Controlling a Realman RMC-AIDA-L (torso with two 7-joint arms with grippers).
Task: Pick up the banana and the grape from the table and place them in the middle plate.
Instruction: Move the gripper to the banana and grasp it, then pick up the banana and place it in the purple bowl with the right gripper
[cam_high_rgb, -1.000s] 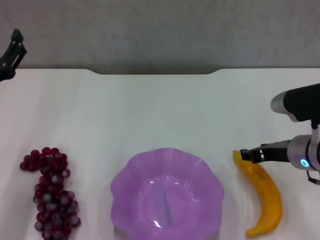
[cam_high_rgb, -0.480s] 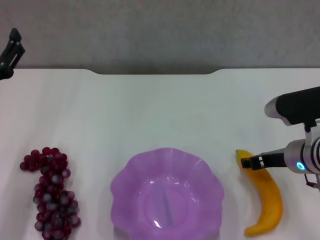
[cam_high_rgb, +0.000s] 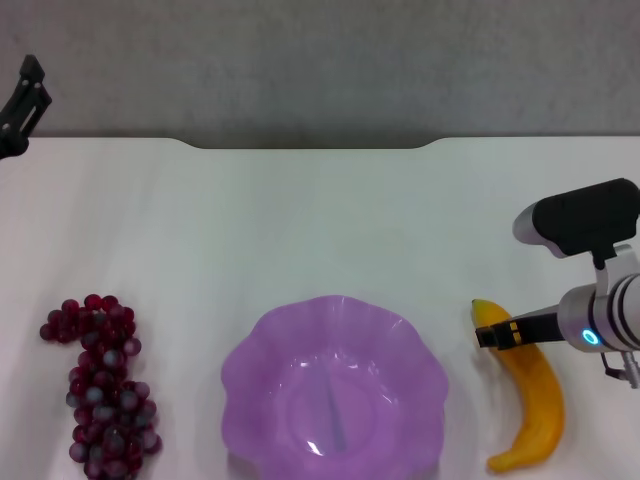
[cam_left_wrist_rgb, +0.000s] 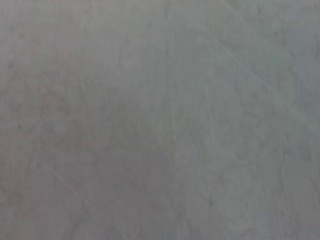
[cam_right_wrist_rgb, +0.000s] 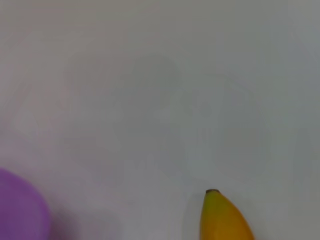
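right hand (cam_high_rgb: 490, 335) over banana (cam_high_rgb: 530, 400), no writing

It looks like a lab test bench rather than a home: a bare white table (cam_high_rgb: 320, 220) with a notched far edge stands against a plain grey wall (cam_high_rgb: 330, 60), holding only a plastic-looking banana (cam_high_rgb: 530, 400), grapes (cam_high_rgb: 100, 385) and a purple plate (cam_high_rgb: 260, 360).

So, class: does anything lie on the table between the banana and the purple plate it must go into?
Nothing visible does. Only bare table separates the banana from the middle plate. The right claw is over the banana's upper end.
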